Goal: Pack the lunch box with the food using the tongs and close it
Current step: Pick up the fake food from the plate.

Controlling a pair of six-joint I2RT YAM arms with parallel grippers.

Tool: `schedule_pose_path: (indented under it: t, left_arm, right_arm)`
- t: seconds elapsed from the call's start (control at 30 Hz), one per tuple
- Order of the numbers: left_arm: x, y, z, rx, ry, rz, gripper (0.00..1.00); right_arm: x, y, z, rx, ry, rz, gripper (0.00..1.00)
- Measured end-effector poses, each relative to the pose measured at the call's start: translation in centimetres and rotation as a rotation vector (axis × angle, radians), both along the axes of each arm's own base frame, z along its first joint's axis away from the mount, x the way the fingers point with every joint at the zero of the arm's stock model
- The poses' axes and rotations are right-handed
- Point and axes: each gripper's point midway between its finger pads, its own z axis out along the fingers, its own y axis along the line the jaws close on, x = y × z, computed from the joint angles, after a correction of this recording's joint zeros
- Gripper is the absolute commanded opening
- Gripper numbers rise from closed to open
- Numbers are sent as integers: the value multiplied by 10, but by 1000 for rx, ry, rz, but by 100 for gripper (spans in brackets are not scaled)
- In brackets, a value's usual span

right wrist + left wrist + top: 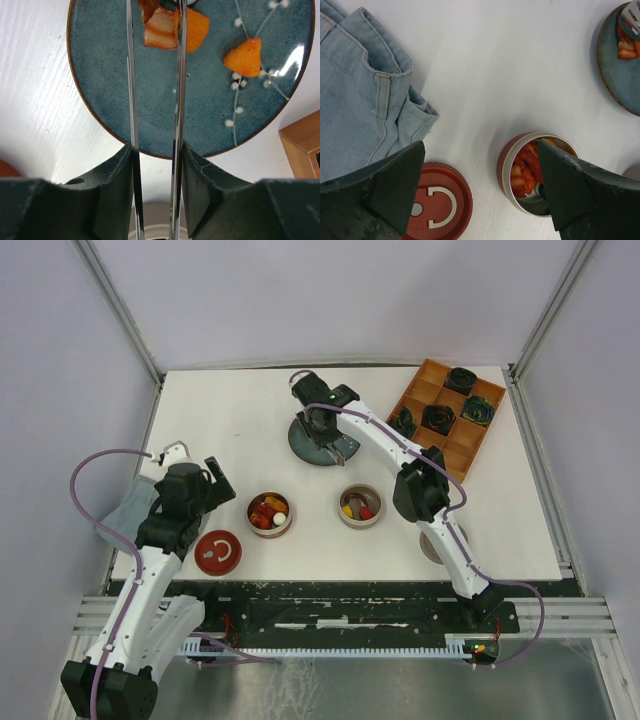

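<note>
The right gripper [155, 165] is shut on the silver tongs [131, 100], squeezing their two arms, and hovers over the blue plate [110, 90]. The tong tips reach a white-and-red food piece [161, 31] at the plate's far side. Beside it lie an orange piece [196, 30] and an orange triangle [245, 56]. In the top view the right gripper [325, 425] sits over the plate [300, 445]. The left gripper [482, 190] hangs open above the table between a red lid [437, 202] and a round lunch box tin [530, 172] with red food inside. A second tin [359, 505] holds yellow and red pieces.
Folded blue jeans [355, 100] lie at the table's left edge, by the left arm. An orange compartment tray [445, 415] with dark coiled rosettes stands at the back right. A grey round container [440, 542] shows partly under the right arm.
</note>
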Motion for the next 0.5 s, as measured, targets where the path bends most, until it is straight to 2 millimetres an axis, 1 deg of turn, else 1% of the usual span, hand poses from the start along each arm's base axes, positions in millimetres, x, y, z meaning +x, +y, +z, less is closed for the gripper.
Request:
schedule_pose_path:
  t: [0.17, 0.5]
  left_arm:
    - [0, 0, 0, 0, 0, 0, 100]
    - [0, 0, 0, 0, 0, 0, 100]
  right_arm:
    - [-1, 0, -5, -4, 12, 1, 44]
    - [-4, 3, -6, 12, 26, 10, 43]
